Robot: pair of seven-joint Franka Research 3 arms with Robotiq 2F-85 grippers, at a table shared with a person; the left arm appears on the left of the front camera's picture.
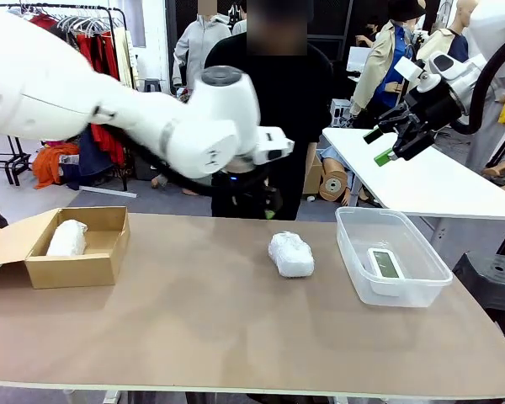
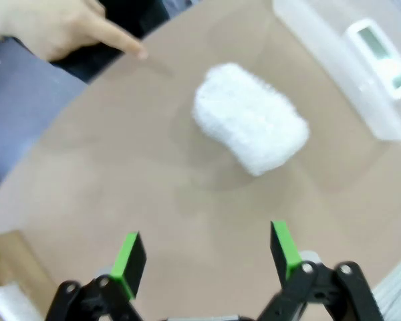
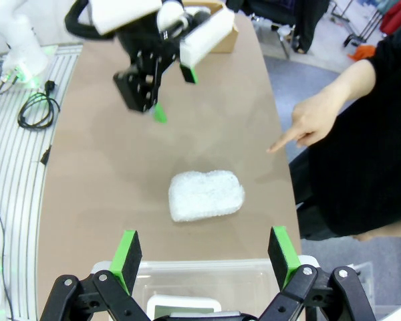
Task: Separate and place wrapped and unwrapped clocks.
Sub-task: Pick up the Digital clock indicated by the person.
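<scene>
White crinkly wrapped bundle (image 1: 291, 254) lies on bare brown table (image 1: 194, 337), near centre, long axis about 11-to-5 o'clock in the front view. Second wrapped bundle (image 1: 67, 238) sits inside open cardboard box (image 1: 76, 271) at table's 9 o'clock, axis about 1-to-7. Bare white clock (image 1: 385, 263) lies flat, grey screen up, in clear plastic tub (image 1: 353, 220) at 3 o'clock, axis about 11-to-5. Screen digits too small to read, no labels legible. Left gripper (image 2: 206, 257) hangs over the table, fingers spread apart, empty, central bundle at its 12 o'clock. Right gripper (image 3: 204, 257) is raised above the tub, fingers spread apart, empty. Person's hand (image 3: 307, 124) points a finger at the tabletop near the central bundle.
</scene>
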